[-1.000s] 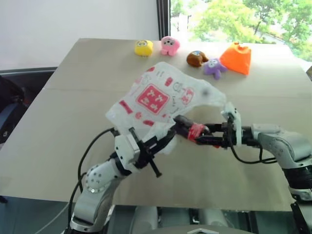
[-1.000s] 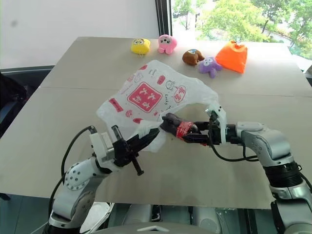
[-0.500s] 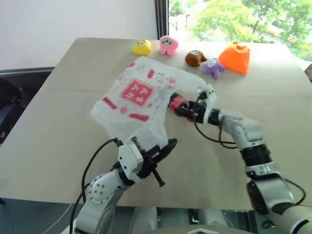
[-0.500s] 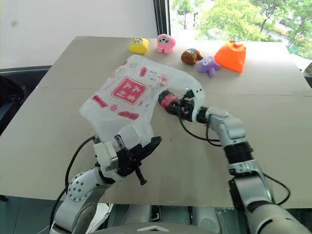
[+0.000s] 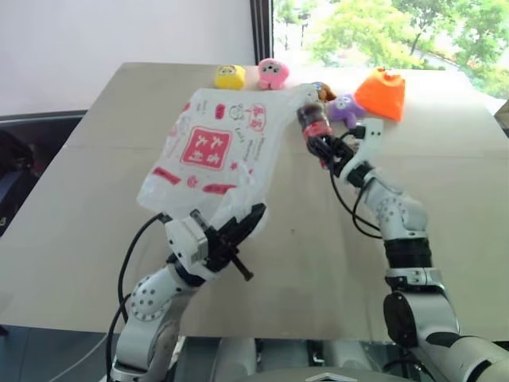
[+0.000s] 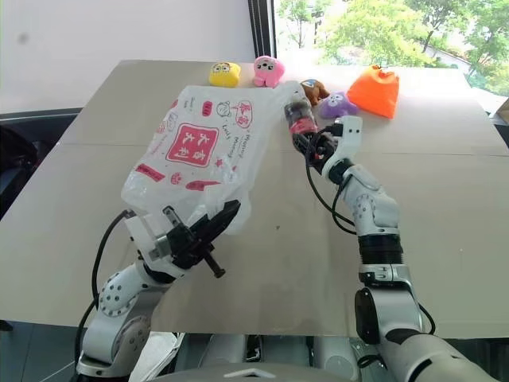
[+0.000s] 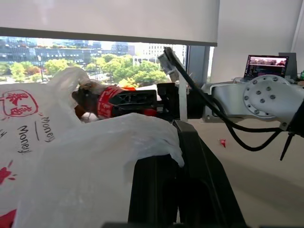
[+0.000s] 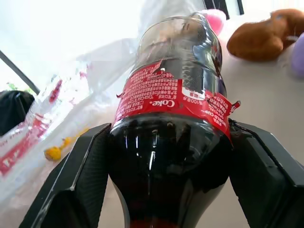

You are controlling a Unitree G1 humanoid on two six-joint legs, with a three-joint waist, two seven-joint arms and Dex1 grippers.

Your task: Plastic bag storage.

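Observation:
The plastic bag [image 5: 211, 155], translucent white with a red square logo, hangs stretched above the table. My left gripper [image 5: 242, 227] is shut on its lower edge, near the table's front; in the left wrist view the bag [image 7: 71, 166] drapes over the black fingers [image 7: 194, 180]. My right gripper [image 5: 326, 147] is shut on a dark cola bottle [image 5: 312, 121] with a red label, held at the bag's far upper corner. The right wrist view shows the bottle [image 8: 171, 118] between both fingers, its top end against the bag film.
Along the far edge of the table [image 5: 103, 207] sit a yellow plush [image 5: 230, 76], a pink plush [image 5: 273, 73], a brown plush [image 5: 322, 90] partly behind the bottle, a purple plush [image 5: 346, 109] and an orange cloth pouch [image 5: 382, 94].
My right gripper has carried the bottle up and away toward the toys, turning it. The bag has been pulled taller and further back. The left gripper has kept its grip and drifted slightly left.

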